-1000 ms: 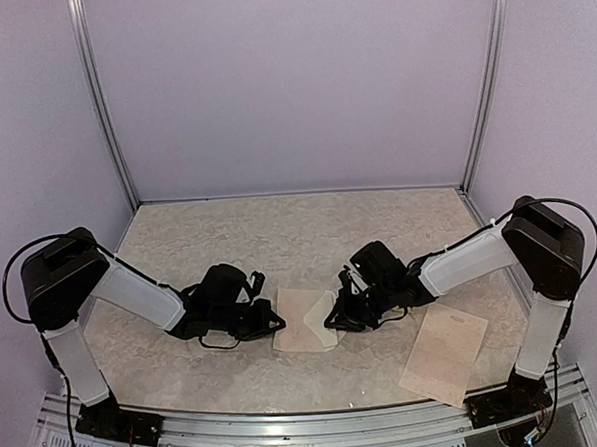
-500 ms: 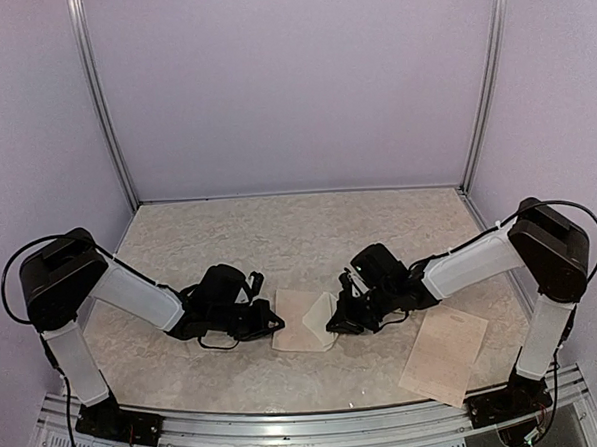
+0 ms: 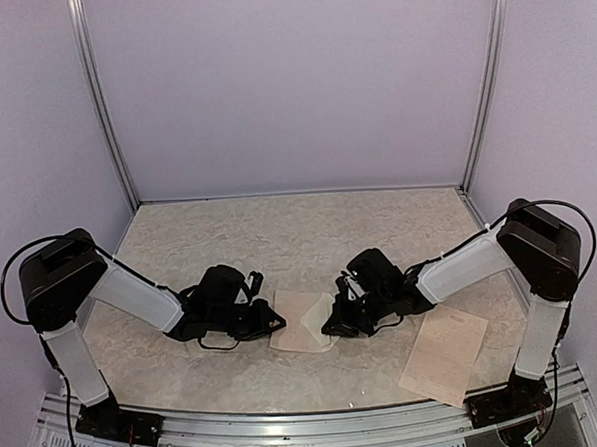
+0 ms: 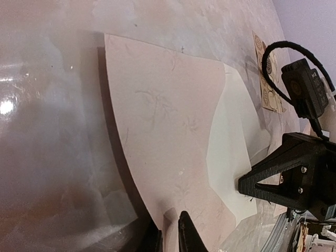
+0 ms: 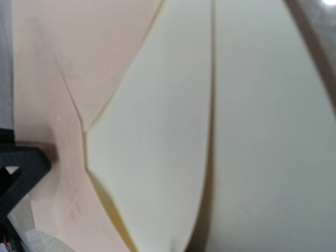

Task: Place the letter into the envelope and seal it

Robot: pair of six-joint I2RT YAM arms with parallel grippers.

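Observation:
The pale pink envelope (image 3: 302, 321) lies flat on the table between my two grippers. In the left wrist view its pink body (image 4: 168, 121) fills the middle, and the cream inner face of its flap (image 4: 233, 157) spreads to the right. My left gripper (image 4: 170, 237) pinches the envelope's near edge between nearly closed fingers. My right gripper (image 3: 334, 320) is at the flap's edge, its black fingertip (image 4: 249, 185) touching the cream paper. The right wrist view is mostly filled by the cream letter and flap (image 5: 157, 147), with a black finger at the left edge. The letter shows as a separate sheet.
A tan sheet of round stickers (image 3: 444, 354) lies at the near right, close to the right arm's base; its corner also shows in the left wrist view (image 4: 266, 68). Purple walls and metal posts enclose the marbled tabletop (image 3: 289, 234).
The right gripper has edged a little left onto the flap and closed. The left arm has stayed where it was on the envelope's edge.

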